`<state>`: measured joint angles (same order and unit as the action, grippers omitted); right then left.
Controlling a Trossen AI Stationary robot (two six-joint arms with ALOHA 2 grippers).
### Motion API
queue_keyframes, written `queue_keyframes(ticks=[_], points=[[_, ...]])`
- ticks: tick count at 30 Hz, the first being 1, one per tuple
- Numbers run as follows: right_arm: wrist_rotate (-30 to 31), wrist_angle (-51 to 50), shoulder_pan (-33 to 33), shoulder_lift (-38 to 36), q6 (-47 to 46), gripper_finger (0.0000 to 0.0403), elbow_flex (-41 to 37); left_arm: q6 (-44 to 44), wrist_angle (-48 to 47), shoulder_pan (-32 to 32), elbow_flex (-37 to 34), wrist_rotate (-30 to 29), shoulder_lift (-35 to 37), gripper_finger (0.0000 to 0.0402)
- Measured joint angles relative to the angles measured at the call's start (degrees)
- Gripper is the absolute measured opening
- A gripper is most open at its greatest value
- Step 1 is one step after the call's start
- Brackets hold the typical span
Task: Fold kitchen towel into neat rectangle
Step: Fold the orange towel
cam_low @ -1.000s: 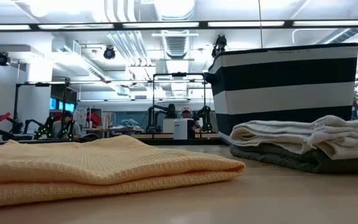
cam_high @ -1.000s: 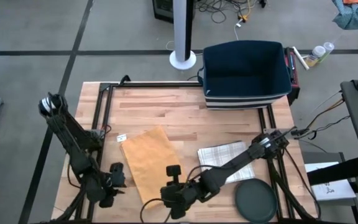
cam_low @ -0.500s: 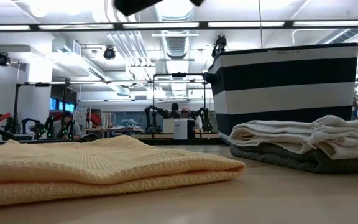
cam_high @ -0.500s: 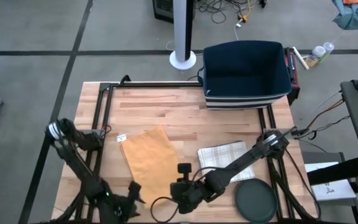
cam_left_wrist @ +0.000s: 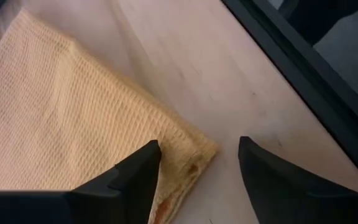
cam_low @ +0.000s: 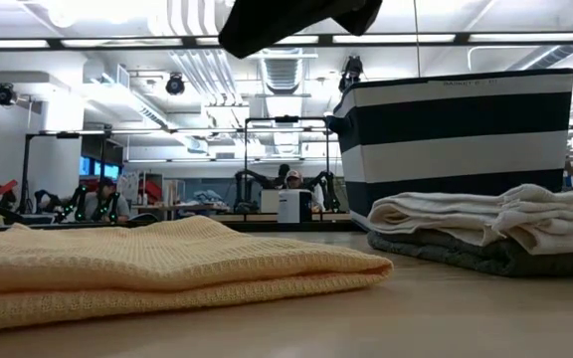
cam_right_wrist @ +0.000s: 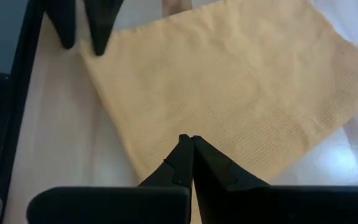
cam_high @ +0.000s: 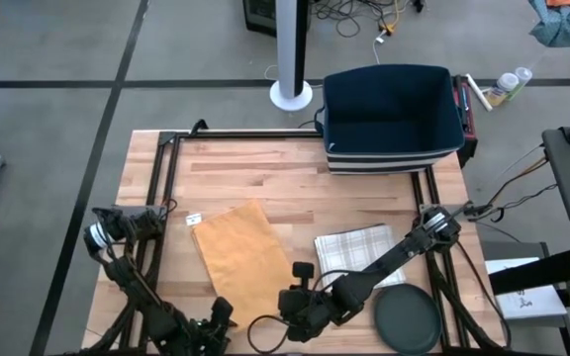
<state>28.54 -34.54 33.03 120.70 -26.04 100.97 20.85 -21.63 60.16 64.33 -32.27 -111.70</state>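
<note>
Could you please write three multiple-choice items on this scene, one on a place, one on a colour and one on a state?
1. Where is the striped basket?
A. at the table's far edge
B. on the folded towel
C. on the floor

2. What colour is the folded towel?
A. blue
B. yellow
C. red

3. How is the left pincer?
A. shut on the towel
B. open, at the towel's corner
C. out of sight

Key: A, the high view shows it at the far edge; B, every view shows yellow weave; B, its fingers stand apart, gripping nothing.

two black jointed arms (cam_high: 384, 262) with looping black cables and tapered matte jaws.
</note>
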Motion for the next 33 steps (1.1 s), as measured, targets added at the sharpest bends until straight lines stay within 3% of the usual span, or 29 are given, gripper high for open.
queue_keyframes(ticks=[7, 15, 21, 29, 33], points=[[0.3, 1.3, 0.0, 0.0, -0.9, 0.0000, 0.0, 3.7, -0.4, 0.0, -0.5, -0.6, 0.3, 0.0207], [0.6, 2.2, 0.4, 0.1, -1.5, 0.0000, -0.1, 5.7, 7.6, -0.4, -4.3, -3.2, -1.7, 0.0183], [0.6, 1.4, 1.0, 0.2, -4.0, 0.0000, -0.4, 9.3, 8.8, -0.4, -4.5, -3.5, -2.8, 0.0136], [1.5, -2.2, 1.2, 0.2, -4.8, 0.0000, -0.4, 17.0, 9.1, -0.5, -5.0, 0.4, -1.7, 0.0016], [-3.7, -8.9, 1.2, 0.7, -7.4, 0.0003, -0.4, 20.5, 6.0, 0.5, -5.4, 1.7, 1.2, 0.0017]])
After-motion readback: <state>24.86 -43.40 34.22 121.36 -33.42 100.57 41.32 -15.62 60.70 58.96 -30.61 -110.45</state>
